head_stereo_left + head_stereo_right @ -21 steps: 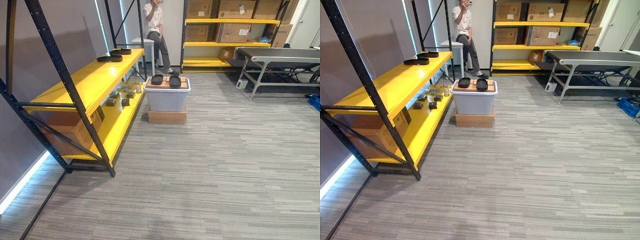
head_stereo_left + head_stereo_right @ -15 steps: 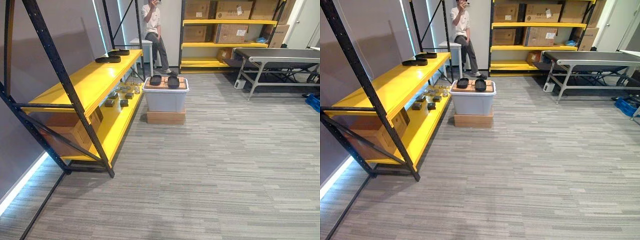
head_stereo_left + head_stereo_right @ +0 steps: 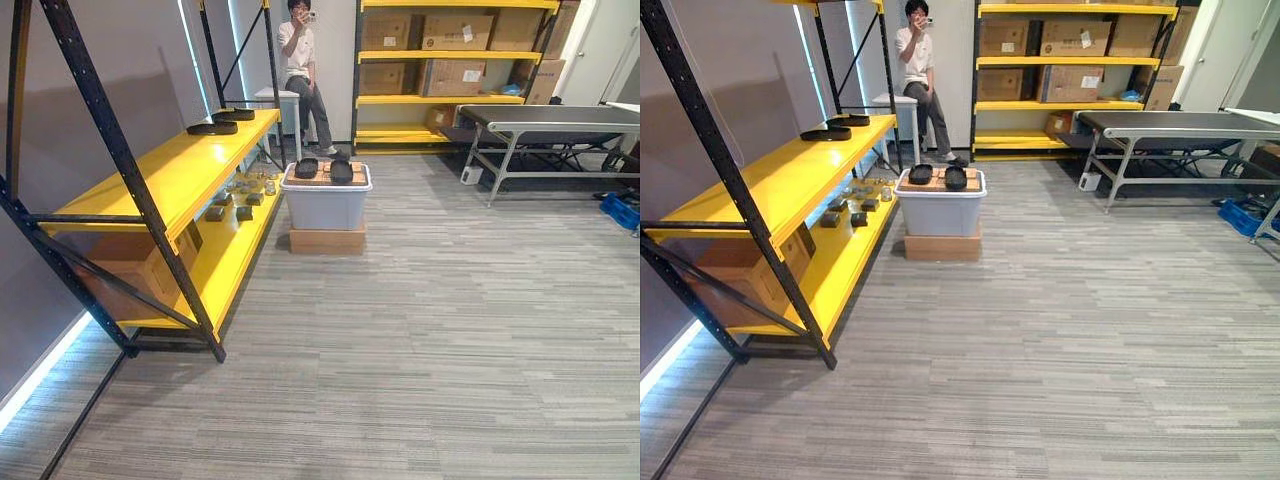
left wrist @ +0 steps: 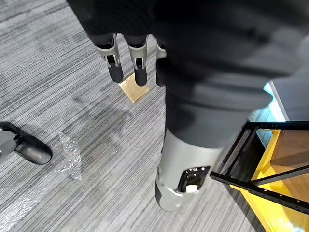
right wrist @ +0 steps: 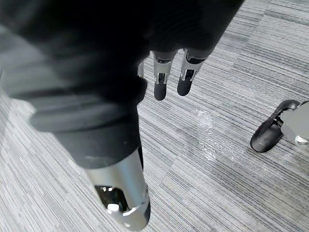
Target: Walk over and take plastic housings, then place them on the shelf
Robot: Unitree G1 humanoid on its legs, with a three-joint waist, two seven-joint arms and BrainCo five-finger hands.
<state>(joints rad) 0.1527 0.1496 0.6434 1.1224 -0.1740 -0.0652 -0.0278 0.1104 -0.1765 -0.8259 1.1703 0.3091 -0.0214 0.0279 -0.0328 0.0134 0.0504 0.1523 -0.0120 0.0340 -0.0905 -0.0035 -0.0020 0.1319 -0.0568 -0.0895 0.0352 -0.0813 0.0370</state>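
"Straight ahead at twelve o'clock, what tops the pale grey plastic bin [image 3: 326, 205]?"

"Two black oval plastic housings [image 3: 307, 168], side by side on its brown board [image 3: 324, 173]. Two more lie on the long yellow metal shelf [image 3: 170, 170] at ten o'clock."

"And the hands?"

"Left hand [image 4: 115, 70] and right hand [image 5: 160, 87] hang over grey striped carpet [image 5: 217, 183], fingers straight and slightly apart, holding nothing."

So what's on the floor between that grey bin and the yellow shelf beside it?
Nothing: just a narrow strip of bare grey carpet separates the grey bin from the yellow shelf. Both eye views show that gap.
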